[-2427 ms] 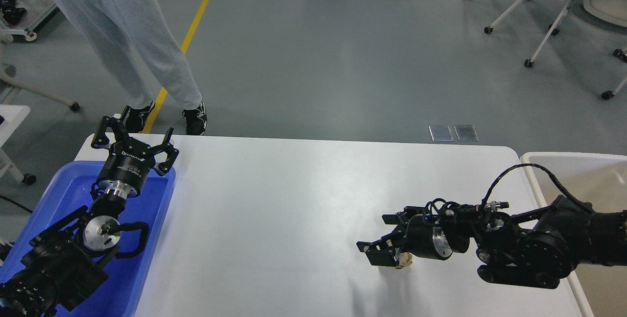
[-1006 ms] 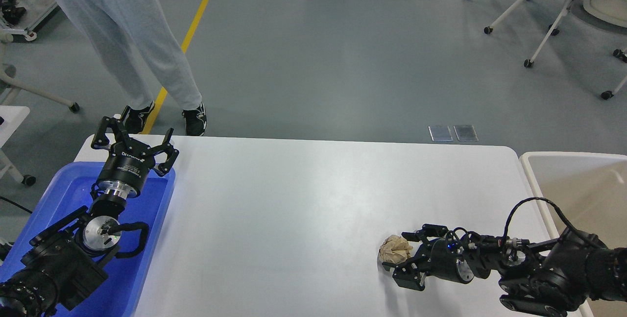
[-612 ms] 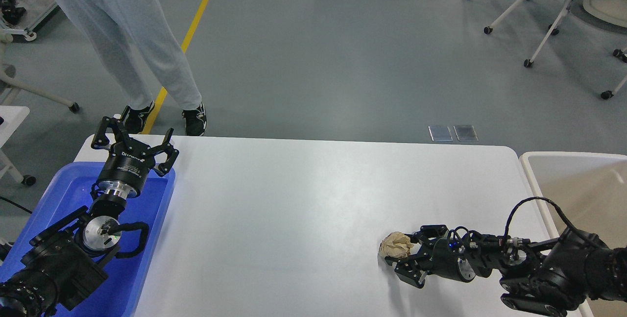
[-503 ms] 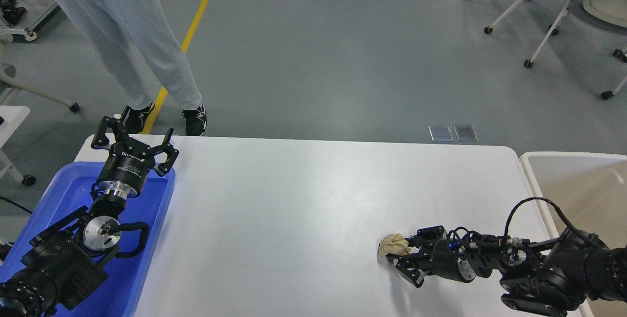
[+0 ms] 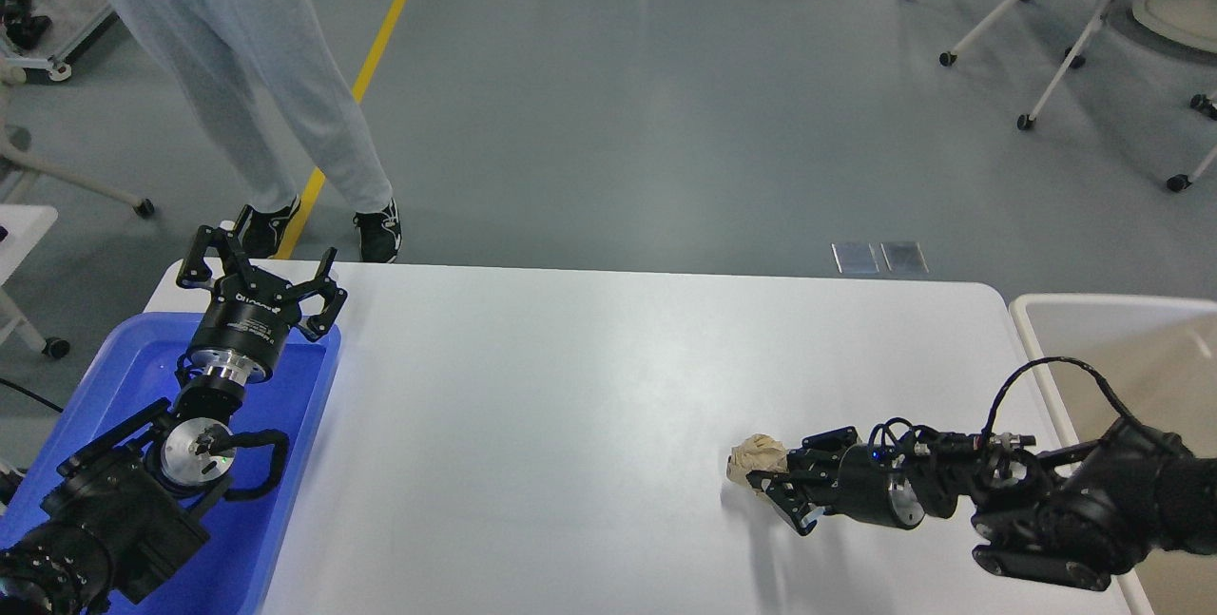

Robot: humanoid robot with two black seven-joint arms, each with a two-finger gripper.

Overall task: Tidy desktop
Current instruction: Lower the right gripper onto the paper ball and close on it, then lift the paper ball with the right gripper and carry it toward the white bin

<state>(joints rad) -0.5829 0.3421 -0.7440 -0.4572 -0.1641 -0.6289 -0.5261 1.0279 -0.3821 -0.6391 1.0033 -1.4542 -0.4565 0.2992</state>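
Crumpled paper ball [image 5: 757, 456] now sits clamped in the right end effector [image 5: 775, 482].

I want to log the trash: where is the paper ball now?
Head view: the paper ball sits low right on the desktop, between the right gripper's fingers, left of the beige bin.

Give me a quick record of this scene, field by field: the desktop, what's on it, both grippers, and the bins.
desktop: white, one item on it
item: crumpled brown paper ball, right front area
right gripper: shut on the paper ball
left gripper: open, holding nothing, above the blue tray's far end
blue tray: left of desktop
beige bin: right of desktop
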